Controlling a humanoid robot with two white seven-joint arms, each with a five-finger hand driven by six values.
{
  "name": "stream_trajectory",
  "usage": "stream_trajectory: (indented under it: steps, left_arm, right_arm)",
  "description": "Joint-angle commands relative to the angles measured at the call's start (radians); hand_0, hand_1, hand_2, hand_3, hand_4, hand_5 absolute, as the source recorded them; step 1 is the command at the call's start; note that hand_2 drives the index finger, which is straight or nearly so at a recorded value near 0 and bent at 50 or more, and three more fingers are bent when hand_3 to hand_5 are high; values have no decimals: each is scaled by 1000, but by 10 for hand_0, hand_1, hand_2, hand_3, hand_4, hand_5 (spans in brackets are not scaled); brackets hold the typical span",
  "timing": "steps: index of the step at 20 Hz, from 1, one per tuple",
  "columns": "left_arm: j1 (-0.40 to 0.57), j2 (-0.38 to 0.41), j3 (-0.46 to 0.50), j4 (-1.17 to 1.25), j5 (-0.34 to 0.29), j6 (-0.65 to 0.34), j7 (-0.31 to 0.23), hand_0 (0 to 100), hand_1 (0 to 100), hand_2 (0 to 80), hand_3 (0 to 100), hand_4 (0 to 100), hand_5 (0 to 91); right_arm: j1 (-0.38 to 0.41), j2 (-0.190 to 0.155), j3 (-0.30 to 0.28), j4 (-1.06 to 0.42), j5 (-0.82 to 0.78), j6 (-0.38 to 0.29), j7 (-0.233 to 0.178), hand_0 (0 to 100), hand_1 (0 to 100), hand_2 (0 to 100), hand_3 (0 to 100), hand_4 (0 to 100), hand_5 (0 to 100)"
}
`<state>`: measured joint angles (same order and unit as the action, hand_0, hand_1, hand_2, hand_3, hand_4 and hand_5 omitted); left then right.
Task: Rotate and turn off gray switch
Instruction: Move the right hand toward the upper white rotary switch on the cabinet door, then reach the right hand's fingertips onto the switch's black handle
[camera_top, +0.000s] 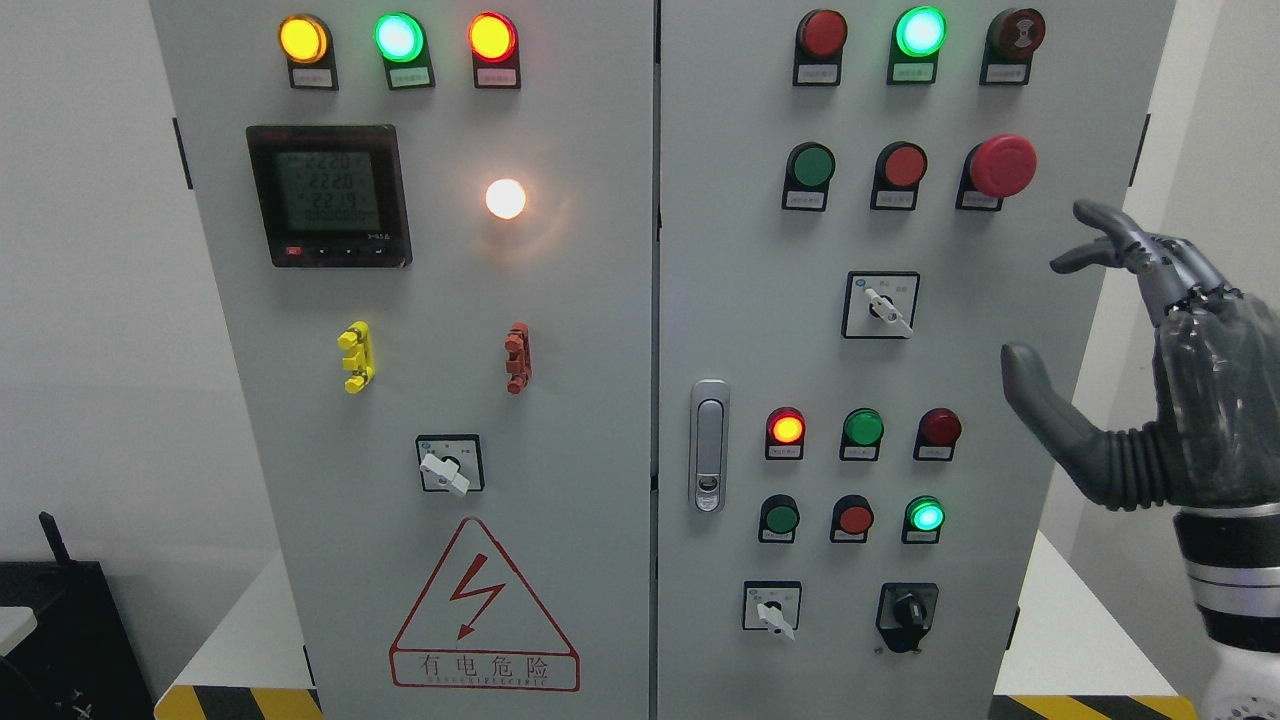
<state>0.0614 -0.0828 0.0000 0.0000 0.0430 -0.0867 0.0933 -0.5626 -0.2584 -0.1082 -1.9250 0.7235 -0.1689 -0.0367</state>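
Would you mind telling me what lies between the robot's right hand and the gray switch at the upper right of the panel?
In the head view, only bare gray panel lies between the open right hand and the gray switch; nothing stands in that stretch.

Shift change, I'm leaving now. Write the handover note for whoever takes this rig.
Right hand: raised at the right edge of the cabinet, fingers spread, holding nothing, touching no control.
Left hand: not in view.
Gray switches: one on the right door's middle, one at its lower left, one on the left door. All three handles point down-right.
Done: no switch is gripped yet.
Left: reach in, grip the handle, rotate it off.
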Motion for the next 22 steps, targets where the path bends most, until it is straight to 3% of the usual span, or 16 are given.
stream_trajectory:
  steps: [1, 5, 7, 14, 22]
  left_arm:
    - [0, 0, -2, 14, 0, -1, -1, 120, 389, 0, 0, 0, 0]
    - [0, 0, -2, 14, 0, -1, 0, 120, 389, 0, 0, 0, 0]
    - [0, 0, -2, 14, 0, -1, 0, 120, 389, 0, 0, 0, 0]
    - [0, 0, -2, 14, 0, -1, 0, 120, 389, 0, 0, 0, 0]
    - [0, 0, -2, 14, 0, -1, 0, 120, 389, 0, 0, 0, 0]
  right_arm:
    - [1, 90, 61, 0, 7, 40, -8, 277, 408, 262, 615, 680, 831]
    - [-5, 133, 99, 0, 45, 143, -28, 157, 420, 345, 655, 724, 905]
    - [-3, 157, 114, 1, 54, 152, -32, 127, 417, 374, 685, 761, 982]
    - [-6, 229, 171, 3, 102, 264, -35, 90, 414, 437, 734, 809, 1000]
    - [-46, 240, 185, 38, 129, 356, -57, 35, 409, 483, 752, 828, 1000]
